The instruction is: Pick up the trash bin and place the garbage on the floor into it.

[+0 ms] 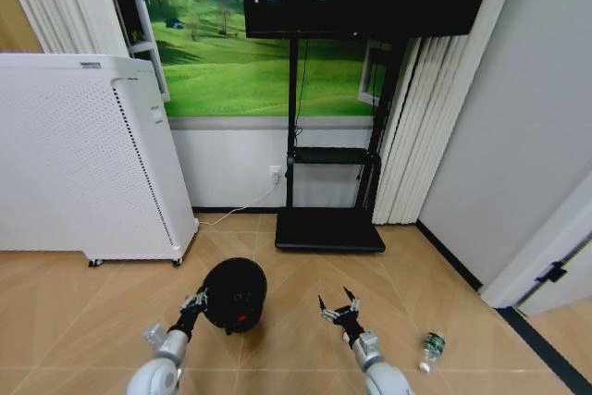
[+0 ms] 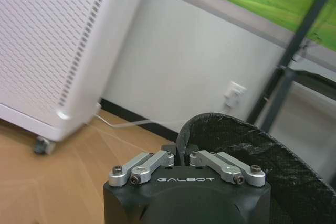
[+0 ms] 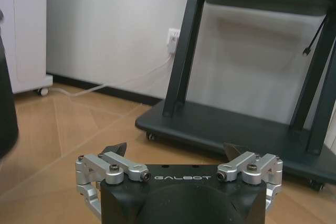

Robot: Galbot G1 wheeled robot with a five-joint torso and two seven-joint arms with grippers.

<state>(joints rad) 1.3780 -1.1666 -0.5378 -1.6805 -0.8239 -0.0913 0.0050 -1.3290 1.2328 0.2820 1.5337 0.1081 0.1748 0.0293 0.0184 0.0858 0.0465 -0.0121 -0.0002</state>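
The trash bin point(image 1: 234, 293), a small round black mesh basket, is tilted with its mouth toward me, and a small red patch point(image 1: 242, 318) shows inside it. My left gripper point(image 1: 196, 302) is at the bin's left rim. In the left wrist view this gripper point(image 2: 181, 153) is shut on the black mesh rim point(image 2: 236, 129). My right gripper point(image 1: 339, 310) hangs open just right of the bin with nothing between its fingers, and its fingertips point(image 3: 116, 148) stand wide apart over the floor point(image 3: 47, 145). A green-and-silver bottle point(image 1: 431, 348) of garbage lies on the floor to the right.
A tall white perforated appliance on wheels point(image 1: 83, 164) stands at the left. A black TV stand with a flat base point(image 1: 330, 228) is ahead, and a white cable runs along the wall. A grey wall and a dark floor strip point(image 1: 546, 349) close off the right.
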